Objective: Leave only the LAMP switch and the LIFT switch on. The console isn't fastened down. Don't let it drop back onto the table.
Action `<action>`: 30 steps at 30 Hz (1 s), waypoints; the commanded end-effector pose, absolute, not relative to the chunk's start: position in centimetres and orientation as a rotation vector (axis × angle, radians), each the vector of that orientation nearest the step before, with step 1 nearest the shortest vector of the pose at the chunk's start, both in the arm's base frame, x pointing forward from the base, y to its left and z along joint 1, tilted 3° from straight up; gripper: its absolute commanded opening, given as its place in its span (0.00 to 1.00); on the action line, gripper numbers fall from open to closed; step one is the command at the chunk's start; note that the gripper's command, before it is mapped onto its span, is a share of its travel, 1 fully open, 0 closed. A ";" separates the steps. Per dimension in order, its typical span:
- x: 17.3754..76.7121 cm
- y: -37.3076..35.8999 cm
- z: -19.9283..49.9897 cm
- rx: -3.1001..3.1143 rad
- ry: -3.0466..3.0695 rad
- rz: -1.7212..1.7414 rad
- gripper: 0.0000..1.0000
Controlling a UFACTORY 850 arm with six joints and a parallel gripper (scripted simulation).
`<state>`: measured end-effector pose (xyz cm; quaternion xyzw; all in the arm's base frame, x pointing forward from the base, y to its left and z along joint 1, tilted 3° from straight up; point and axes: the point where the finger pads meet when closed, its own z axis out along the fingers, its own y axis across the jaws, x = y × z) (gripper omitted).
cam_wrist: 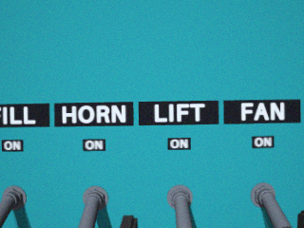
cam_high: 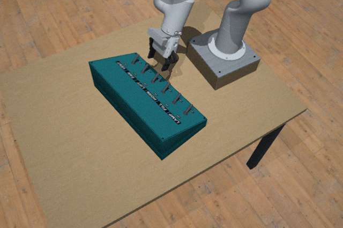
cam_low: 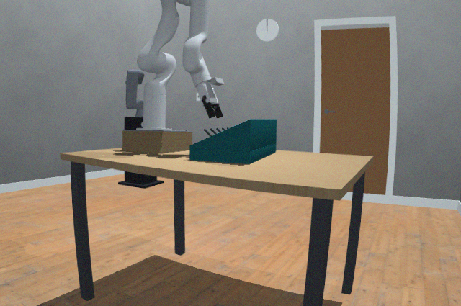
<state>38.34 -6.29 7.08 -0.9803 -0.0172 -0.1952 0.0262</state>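
The teal sloped console [cam_high: 146, 100] lies at an angle on the table and also shows in the exterior view [cam_low: 234, 140]. Six grey levers run along its low edge. The wrist view shows the labels FILL [cam_wrist: 19, 115], HORN [cam_wrist: 93, 114], LIFT [cam_wrist: 179, 113] and FAN [cam_wrist: 262, 111], each with an ON mark below. The LIFT lever [cam_wrist: 180, 203] and its neighbours lean away from the ON marks. The LAMP lever [cam_high: 188, 109] is at the near right end. My gripper [cam_high: 163, 60] is open and empty, hovering above the low edge near the LIFT lever [cam_high: 155, 77] and the FAN lever [cam_high: 144, 67].
The arm's grey base block [cam_high: 223, 63] stands on the table just right of the gripper. The table's right edge [cam_high: 299, 111] lies beyond it. A door [cam_low: 355, 109] is in the far wall.
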 end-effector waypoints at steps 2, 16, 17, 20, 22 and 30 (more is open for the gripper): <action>38.5 -7.7 7.0 -3.025 -0.055 -0.604 1.00; 38.5 -8.3 7.0 -3.025 -0.055 -0.604 1.00; 38.5 -8.3 7.0 -3.025 -0.055 -0.604 1.00; 38.5 -8.3 7.0 -3.025 -0.055 -0.604 1.00; 38.5 -8.3 7.0 -3.025 -0.055 -0.604 1.00; 38.5 -8.3 7.0 -3.025 -0.055 -0.604 1.00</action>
